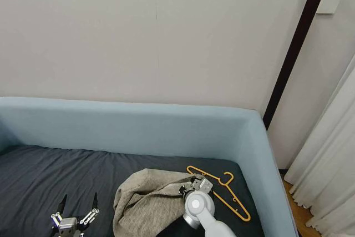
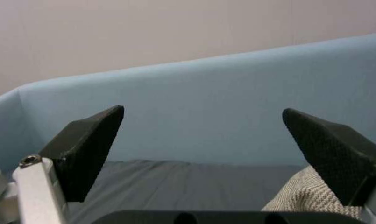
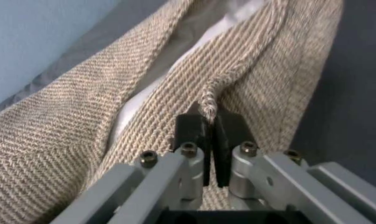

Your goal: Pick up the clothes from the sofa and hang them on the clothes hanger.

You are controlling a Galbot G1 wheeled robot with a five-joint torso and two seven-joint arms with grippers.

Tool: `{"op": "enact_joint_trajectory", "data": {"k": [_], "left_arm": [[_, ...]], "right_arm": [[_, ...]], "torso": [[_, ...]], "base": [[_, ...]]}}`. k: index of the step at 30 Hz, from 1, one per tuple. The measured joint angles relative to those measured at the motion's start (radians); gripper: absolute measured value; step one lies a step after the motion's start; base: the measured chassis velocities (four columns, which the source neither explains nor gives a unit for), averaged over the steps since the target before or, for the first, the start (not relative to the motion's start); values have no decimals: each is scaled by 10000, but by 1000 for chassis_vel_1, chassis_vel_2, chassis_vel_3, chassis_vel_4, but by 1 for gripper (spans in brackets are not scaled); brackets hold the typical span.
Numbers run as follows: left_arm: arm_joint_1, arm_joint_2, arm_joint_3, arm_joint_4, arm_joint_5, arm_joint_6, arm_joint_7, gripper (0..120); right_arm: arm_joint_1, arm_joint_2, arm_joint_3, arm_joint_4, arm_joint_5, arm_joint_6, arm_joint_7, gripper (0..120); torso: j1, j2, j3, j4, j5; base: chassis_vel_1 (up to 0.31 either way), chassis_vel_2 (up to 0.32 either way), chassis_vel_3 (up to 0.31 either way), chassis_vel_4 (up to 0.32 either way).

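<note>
The right hand (image 3: 211,135) pinches its two black fingers (image 3: 191,128) tight on a raised fold of the beige knit garment (image 3: 81,121), which spreads ahead of it over the dark sofa seat (image 3: 356,93).

The right gripper (image 3: 211,122) has its two black fingers pressed flat together on a raised fold of the beige knit garment (image 1: 145,202), at the garment's side toward the robot's right. Its round grey-white wrist (image 1: 198,207) sits just behind it, over the garment's edge, and the forearm slopes back down toward the robot (the metal linkages behind the pads are drawn in close). The left gripper (image 1: 79,201) hovers to the left of the garment, apart from it, with its fingers spread wide in a V, tips pointing up and forward, nothing between them.
</note>
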Motion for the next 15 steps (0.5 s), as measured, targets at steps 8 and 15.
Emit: {"op": "enact_joint_trajectory", "data": {"k": [8, 15], "left_arm": [[1, 24, 14, -17, -23, -5, -15, 100], [-42, 14, 394, 167, -222, 29, 2, 100]], "right_arm": [[-231, -1855, -667, 1261, -1576, -430, -1155, 0], [771, -3353, -591, 2492, -2728, -19, -3335, 0]], "torso": [[0, 0, 0, -2, 3], [0, 0, 0, 1, 1]], "base": [[0, 0, 0, 0], [0, 0, 0, 0]]}}
